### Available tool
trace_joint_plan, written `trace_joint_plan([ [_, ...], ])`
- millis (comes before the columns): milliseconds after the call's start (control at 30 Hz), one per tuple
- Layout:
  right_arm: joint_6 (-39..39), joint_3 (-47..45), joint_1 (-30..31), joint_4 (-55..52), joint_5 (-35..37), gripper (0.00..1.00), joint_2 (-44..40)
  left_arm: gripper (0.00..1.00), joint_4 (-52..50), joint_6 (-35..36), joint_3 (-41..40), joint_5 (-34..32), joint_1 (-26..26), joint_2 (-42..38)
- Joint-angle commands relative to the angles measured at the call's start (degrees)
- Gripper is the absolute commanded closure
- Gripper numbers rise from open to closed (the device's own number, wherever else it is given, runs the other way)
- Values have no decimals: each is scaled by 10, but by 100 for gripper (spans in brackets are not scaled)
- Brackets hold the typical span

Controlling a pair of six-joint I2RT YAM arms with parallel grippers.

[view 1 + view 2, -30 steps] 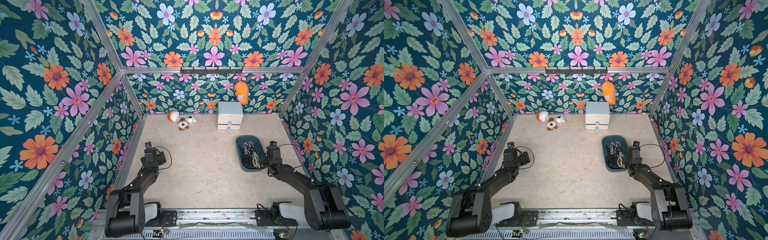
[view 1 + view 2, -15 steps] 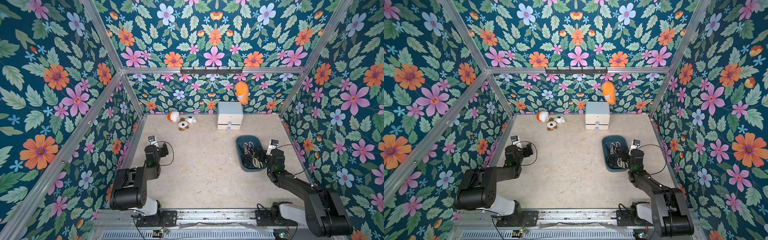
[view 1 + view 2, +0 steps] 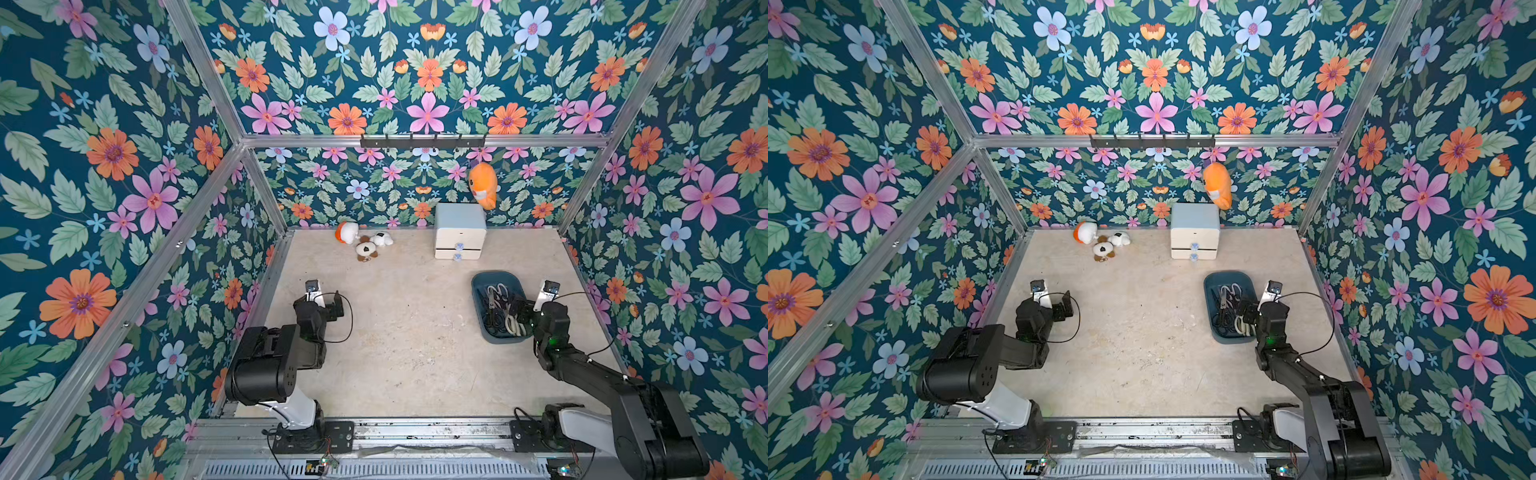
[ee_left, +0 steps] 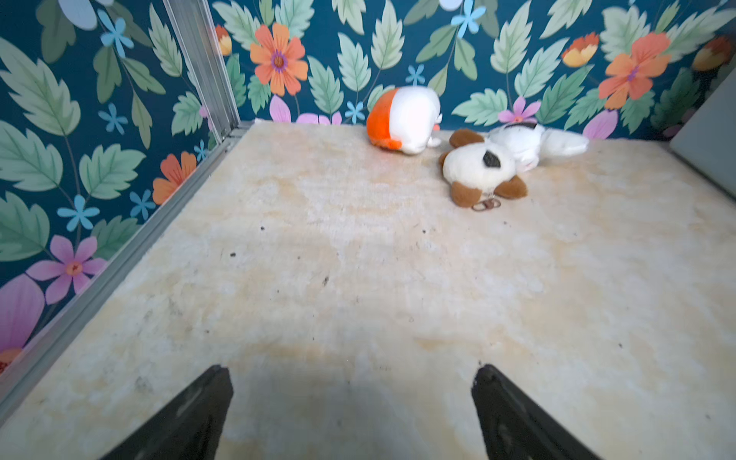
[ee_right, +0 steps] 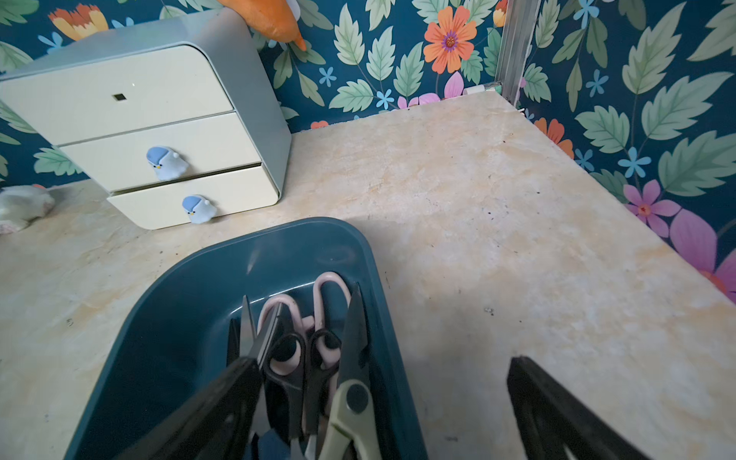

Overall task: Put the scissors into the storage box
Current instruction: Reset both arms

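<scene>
**Top views.** In both top views the storage box (image 3: 494, 277) sits on the table (image 3: 407, 340) toward the robot's right, in front of the white drawer cabinet (image 3: 459, 224). The scissors (image 3: 500, 309) lie piled inside it, and we see no pair outside the box. The right gripper (image 3: 520, 308) hangs over the near right part of the box, fingers spread and holding nothing. The left gripper (image 3: 330, 301) is well apart from the box, over bare table, likewise spread and empty.

**Left wrist view.** Both fingers stand wide apart with only table between them. No scissors appear here.

**Right wrist view.** One finger (image 5: 215, 406) hangs over the pile and the other is outside the box, so the fingers straddle its wall. A dark blade leans along that wall, tip raised.

**Hazards.** We judge the task at or near completion, so the main risk lies in the retreat.
- A low or sideways withdrawal may catch the rim and drag or tip the shallow box.
- The inner finger may hook a handle loop and lift a pair out.
- A knock on the leaning blade may send it over the rim.

**Count.**
- One storage box.
- At least four pairs of scissors can be told apart in the right wrist view: pink, black-handled, cream-handled and dark-bladed. Overlap prevents an exact total.
- One cabinet with three drawers.
- Three plush toys (image 3: 366, 250) on the table.
- One orange plush (image 3: 483, 185) hanging at the back wall.
- Two grippers.
</scene>
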Motion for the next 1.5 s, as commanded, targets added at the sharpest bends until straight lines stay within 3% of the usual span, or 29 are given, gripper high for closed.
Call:
trace_joint_plan([
  [0, -19, 12, 2, 1, -34, 1, 9, 1, 38, 9, 0, -11, -2, 2],
  [133, -20, -12, 2, 23, -28, 1, -12, 1, 34, 8, 0, -11, -3, 0],
  [300, 37, -61, -9, 69, 64, 1, -53, 1, 31, 9, 2, -12, -2, 0],
  [467, 42, -81, -10, 62, 71, 1, -102, 1, 28, 9, 4, -13, -4, 1],
  [667, -71, -91, -12, 172, 69, 1, -33, 1, 28, 10, 4, -16, -5, 0],
  [733, -36, -61, -51, 111, 19, 1, -27, 1, 28, 10, 4, -15, -5, 1],
  [833, -33, -45, -57, 179, -7, 1, 68, 1, 27, 10, 4, -16, -5, 1],
  [900, -42, -47, -56, 304, -2, 0, 159, 1, 27, 10, 4, -16, -5, 1],
  [967, -26, -26, -57, 170, -1, 1, 107, 1, 28, 9, 4, -16, -5, 1],
  [1033, -38, -41, -56, 277, -1, 0, 148, 1, 28, 10, 4, -16, -5, 1],
  [1100, -29, -19, -57, 169, 0, 1, 118, 1, 27, 9, 5, -16, -4, 1],
  [1133, -35, -15, -57, 207, 5, 1, 142, 1, 28, 10, 4, -16, -5, 1],
  [1200, -30, -4, -56, 146, 8, 1, 121, 1, 27, 10, 5, -16, -5, 0],
  [1267, -36, -13, -56, 203, 10, 1, 140, 1, 28, 10, 4, -16, -5, 1],
  [1333, -29, -3, -57, 149, 1, 1, 125, 1, 28, 10, 4, -16, -5, 0],
  [1400, -35, -12, -57, 196, 8, 1, 137, 1, 28, 9, 3, -16, -5, 0],
  [1467, -32, -6, -57, 163, 3, 1, 128, 1, 29, 9, 3, -15, -5, -1],
])
